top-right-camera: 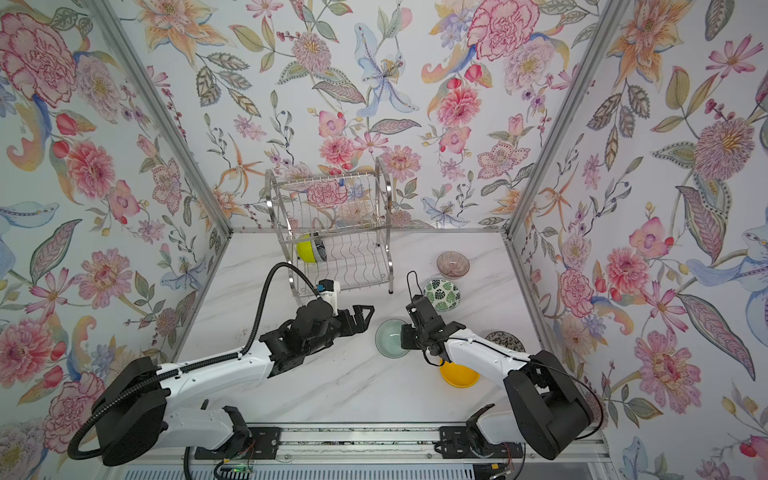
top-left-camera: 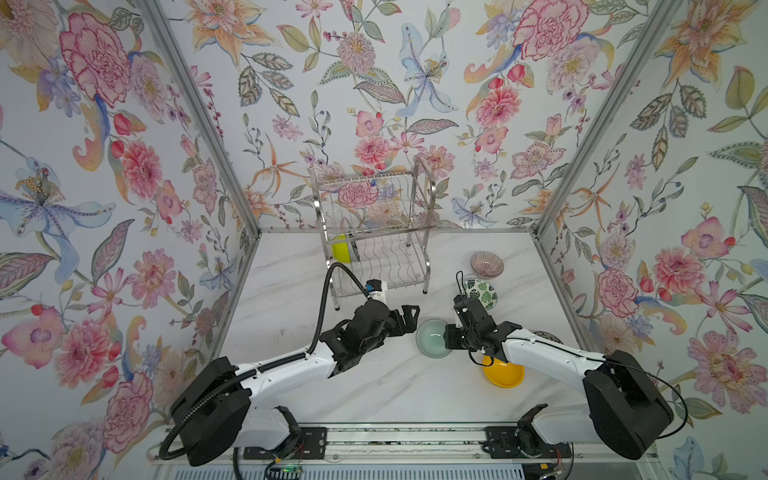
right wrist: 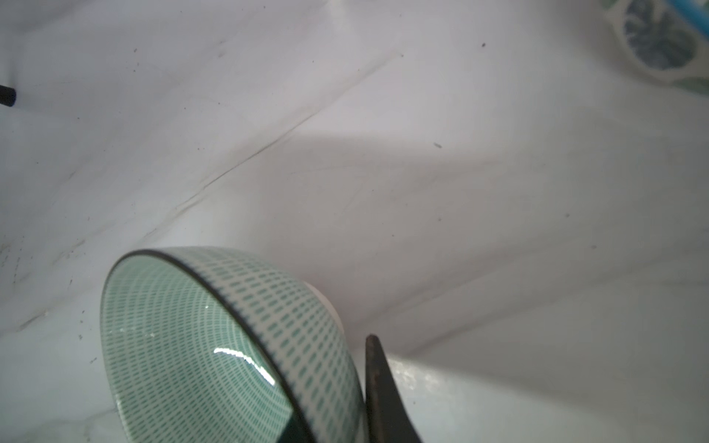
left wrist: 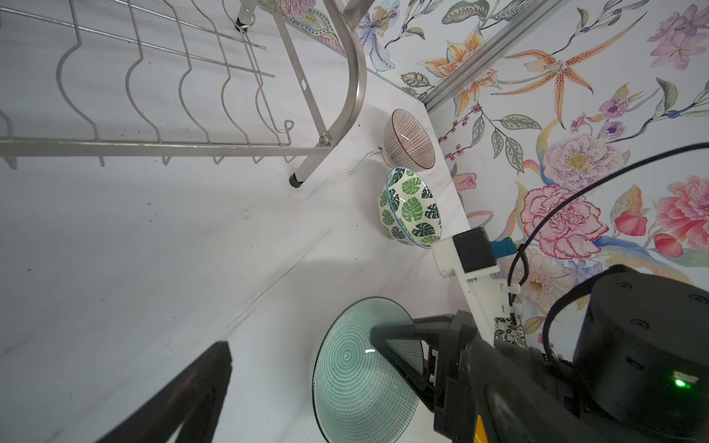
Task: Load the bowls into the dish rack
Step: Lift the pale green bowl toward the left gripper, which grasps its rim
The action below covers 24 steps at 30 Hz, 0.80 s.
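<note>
Nearest on the tabletop: orange-yellow bowl, half under the right arm. Next, pale green bowl, rim pinched between the fingers of the right gripper, one inside, one outside (plainest from the right wrist). Left gripper just beside it, fingers spread wide, holding nothing. Probably glazed ceramic: stiff, slick, chippable, rather heavy for a rim pinch. Best gripped deep over the wall and carried slowly. Farther: leaf-print bowl, then ribbed bowl. Farthest: dish rack, lime green bowl on edge in its lower tier.
</note>
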Tool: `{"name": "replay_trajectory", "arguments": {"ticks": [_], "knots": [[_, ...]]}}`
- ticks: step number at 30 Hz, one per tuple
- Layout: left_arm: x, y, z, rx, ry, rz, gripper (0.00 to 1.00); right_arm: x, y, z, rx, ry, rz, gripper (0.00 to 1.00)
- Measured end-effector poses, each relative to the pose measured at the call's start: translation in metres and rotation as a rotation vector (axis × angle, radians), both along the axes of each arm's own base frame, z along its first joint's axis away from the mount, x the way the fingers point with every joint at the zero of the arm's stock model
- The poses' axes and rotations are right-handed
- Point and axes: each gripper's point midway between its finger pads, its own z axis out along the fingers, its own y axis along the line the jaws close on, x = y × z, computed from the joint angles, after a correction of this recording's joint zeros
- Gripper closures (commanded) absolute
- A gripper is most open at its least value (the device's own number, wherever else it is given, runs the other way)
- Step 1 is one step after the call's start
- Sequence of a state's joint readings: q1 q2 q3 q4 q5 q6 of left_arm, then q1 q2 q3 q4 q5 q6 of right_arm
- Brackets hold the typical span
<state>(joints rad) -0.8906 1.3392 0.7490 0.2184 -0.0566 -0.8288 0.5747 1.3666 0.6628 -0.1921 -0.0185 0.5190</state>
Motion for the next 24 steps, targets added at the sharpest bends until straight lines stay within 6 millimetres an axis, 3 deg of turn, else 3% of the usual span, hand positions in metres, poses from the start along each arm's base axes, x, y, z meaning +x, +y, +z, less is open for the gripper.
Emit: {"name": "replay_trajectory", "arguments": {"ticks": [5,10,15,24], "knots": [[0.007,0.001,0.012,0.027,-0.025,0.022,0.01,0.020,-0.008,0.018,0.008,-0.050,-0.023,1.00],[0.009,0.008,0.011,0.062,-0.021,0.051,0.01,0.033,-0.004,0.036,0.018,-0.103,-0.013,1.00],[0.005,0.022,0.006,0.115,0.006,0.086,0.01,0.039,0.001,0.047,0.030,-0.130,0.003,1.00],[0.002,0.036,0.029,0.103,0.020,0.132,0.01,0.037,0.014,0.056,0.014,-0.162,0.049,1.00]]}}
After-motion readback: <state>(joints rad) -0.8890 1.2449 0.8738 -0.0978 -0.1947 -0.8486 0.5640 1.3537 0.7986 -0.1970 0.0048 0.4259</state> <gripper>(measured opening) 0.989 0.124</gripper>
